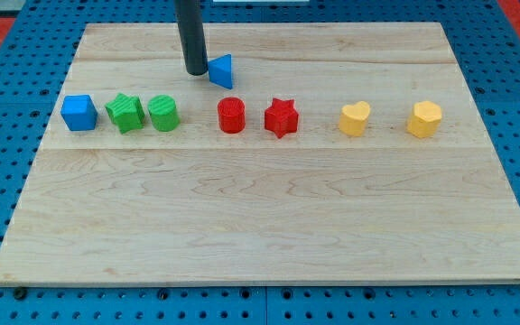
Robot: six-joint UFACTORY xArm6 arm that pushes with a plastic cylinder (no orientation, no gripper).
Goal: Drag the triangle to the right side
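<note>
- Here, in the camera view, my tip [195, 71] is resting on the wooden board [269, 226], touching the blue triangle [222, 69] at its left side; the rod has no pincer to open or close.
- The blue triangle is sitting near the board's top edge, above the red cylinder [231, 116].
- Level with the red cylinder, a row is running: blue cube [78, 113], green star [125, 113], green cylinder [163, 114] to its left; red star [281, 117], yellow heart [355, 118], yellow hexagon [424, 119] to its right.

Rod [190, 32] cropped at top edge

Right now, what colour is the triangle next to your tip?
Blue. The triangle sits just to the view's right of my tip, clearest in the camera view.
</note>
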